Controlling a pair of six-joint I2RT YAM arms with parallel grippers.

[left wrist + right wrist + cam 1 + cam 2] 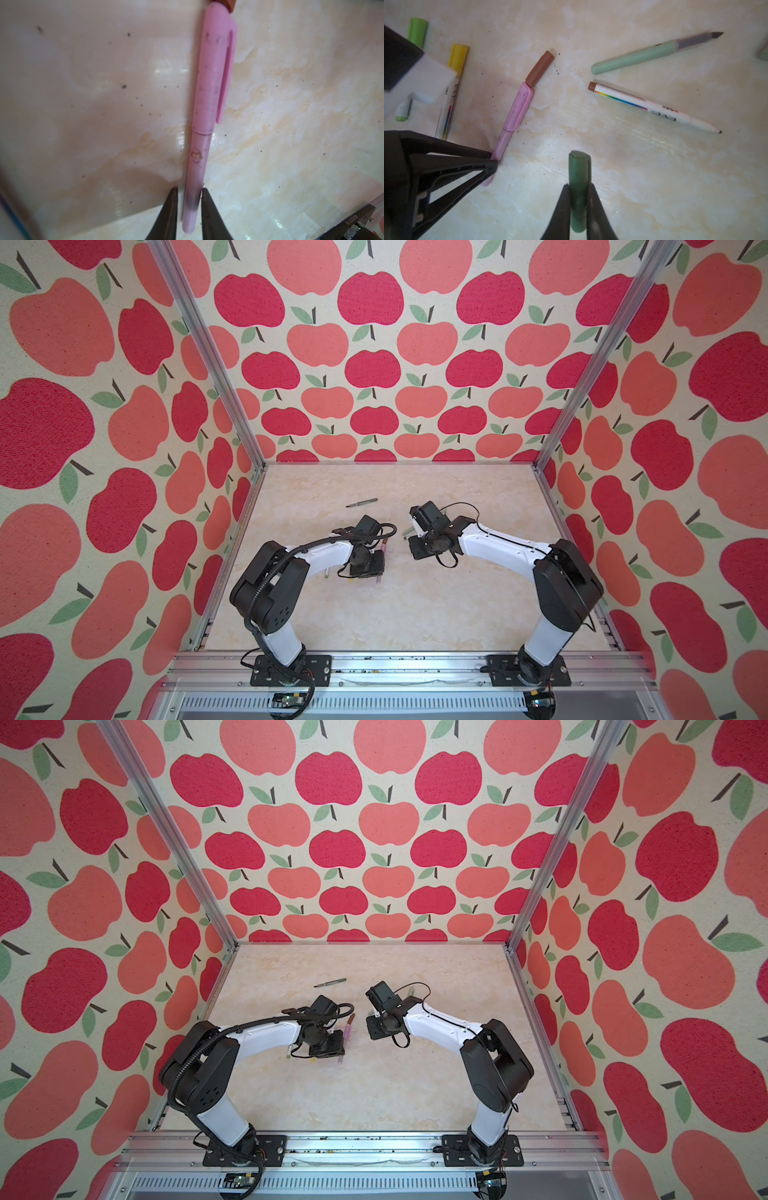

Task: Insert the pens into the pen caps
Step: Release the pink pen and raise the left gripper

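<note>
A pink pen point(204, 116) with its pink cap on lies flat on the table. My left gripper point(189, 190) straddles its bare end, jaws slightly apart, with a thin gap on one side. A loose brown cap point(540, 68) touches the pink cap's end. My right gripper point(578, 186) is shut on the dark green cap point(578, 170), held above the table. A pale sage pen point(643, 55) and a white printed pen point(654, 107) lie uncapped nearby. The dark green pen point(362, 502) lies uncapped farther back.
A white pen with a yellow cap point(455, 62) and one with a lime cap point(417, 31) lie beyond the left arm. A pale sage piece point(763, 52) shows at the edge of the right wrist view. Apple-patterned walls enclose the marbled table point(395, 614).
</note>
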